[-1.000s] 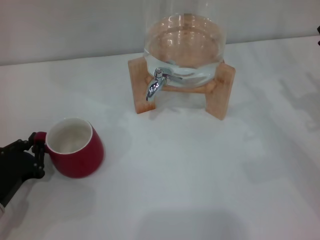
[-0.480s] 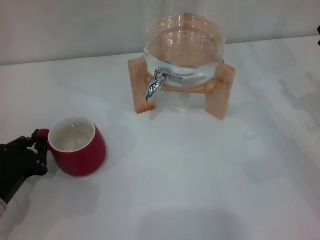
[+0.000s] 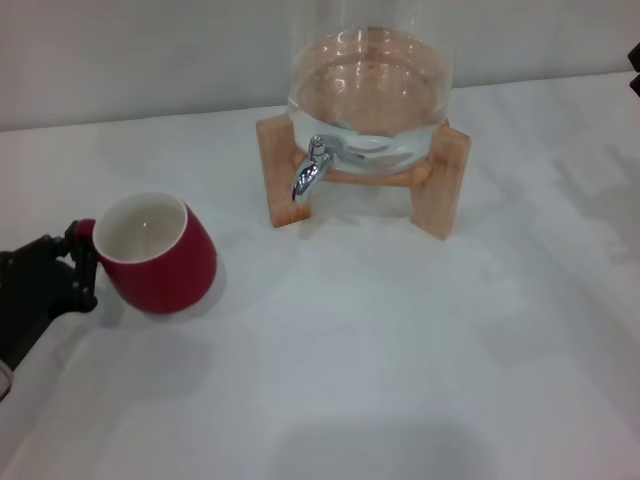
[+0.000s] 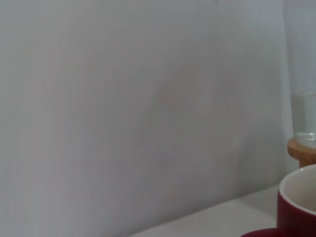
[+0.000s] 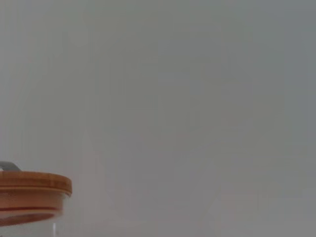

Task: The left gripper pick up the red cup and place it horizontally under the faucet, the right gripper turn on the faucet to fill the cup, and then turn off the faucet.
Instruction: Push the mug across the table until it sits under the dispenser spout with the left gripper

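The red cup (image 3: 165, 262) hangs a little above the white table at the left, tilted with its white inside showing. My left gripper (image 3: 82, 262) is shut on its small handle, and the black claw reaches in from the left edge. In the left wrist view only part of the red cup (image 4: 298, 207) shows. The chrome faucet (image 3: 308, 172) sticks out of the clear glass jar (image 3: 368, 90), to the right of the cup and farther back. Only a dark sliver of my right gripper (image 3: 635, 72) shows at the right edge, away from the faucet.
The jar rests on a wooden stand (image 3: 448, 180) at the back middle of the white table (image 3: 400, 360). The right wrist view catches the jar's wooden lid (image 5: 32, 190) against a grey wall. The cup's shadow lies on the table below it.
My left gripper has lifted the red cup off the table and carried it slightly back and right, toward the faucet. The jar and the right arm have stayed put.
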Controlling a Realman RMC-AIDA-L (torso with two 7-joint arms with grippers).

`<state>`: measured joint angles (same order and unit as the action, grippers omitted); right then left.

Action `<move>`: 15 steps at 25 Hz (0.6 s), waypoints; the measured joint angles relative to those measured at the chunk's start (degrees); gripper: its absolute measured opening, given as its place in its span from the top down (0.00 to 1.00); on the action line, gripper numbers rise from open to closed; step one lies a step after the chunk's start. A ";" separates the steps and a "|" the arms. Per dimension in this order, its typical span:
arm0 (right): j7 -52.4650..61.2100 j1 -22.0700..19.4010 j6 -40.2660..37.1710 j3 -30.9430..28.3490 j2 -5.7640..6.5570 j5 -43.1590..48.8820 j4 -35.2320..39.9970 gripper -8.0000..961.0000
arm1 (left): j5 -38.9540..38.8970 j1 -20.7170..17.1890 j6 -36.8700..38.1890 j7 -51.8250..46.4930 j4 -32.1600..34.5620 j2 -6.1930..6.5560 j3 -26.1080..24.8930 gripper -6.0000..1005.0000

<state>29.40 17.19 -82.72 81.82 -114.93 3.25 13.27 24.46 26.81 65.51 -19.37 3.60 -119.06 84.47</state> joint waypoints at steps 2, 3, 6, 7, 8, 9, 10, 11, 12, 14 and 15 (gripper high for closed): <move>0.04 0.20 -0.13 0.23 -0.04 0.00 0.05 0.10 | 0.04 0.44 -0.48 -0.32 0.10 0.04 0.00 0.92; 0.07 0.36 -0.14 0.42 -0.04 0.00 0.06 0.10 | 0.33 0.83 -0.97 -0.50 0.23 0.06 0.00 0.92; 0.12 0.61 -0.09 0.63 -0.03 0.00 0.09 0.10 | 1.56 2.27 -2.63 -1.39 0.74 0.06 0.03 0.92; 0.13 0.64 -0.08 0.63 -0.04 0.00 0.09 0.10 | 1.96 2.75 -3.22 -1.72 0.99 0.05 0.04 0.92; 0.13 0.73 -0.09 0.64 -0.04 0.00 0.09 0.10 | 2.96 3.51 -4.17 -2.23 1.65 0.01 0.06 0.92; 0.13 0.73 -0.09 0.64 -0.04 0.00 0.09 0.10 | 2.96 3.51 -4.17 -2.23 1.65 0.01 0.06 0.92; 0.13 0.75 -0.10 0.65 -0.04 0.00 0.09 0.10 | 3.36 3.84 -4.54 -2.47 1.94 -0.03 0.06 0.92; 0.13 0.78 -0.11 0.68 -0.04 0.00 0.09 0.10 | 3.94 4.21 -4.98 -2.81 2.22 -0.07 0.07 0.92; 0.13 0.81 -0.12 0.70 -0.04 0.00 0.10 0.10 | 4.53 4.55 -5.47 -3.20 2.49 -0.11 0.08 0.92; 0.13 0.89 -0.14 0.71 -0.03 0.00 0.10 0.10 | 5.54 5.13 -6.36 -3.76 2.87 -0.19 0.08 0.92; 0.13 0.92 -0.15 0.71 -0.01 0.00 0.09 0.10 | 5.91 5.38 -6.72 -3.93 2.93 -0.23 0.08 0.92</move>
<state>29.54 18.11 -82.87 82.53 -114.94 3.25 13.36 30.37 32.19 58.80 -23.29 6.53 -119.29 84.55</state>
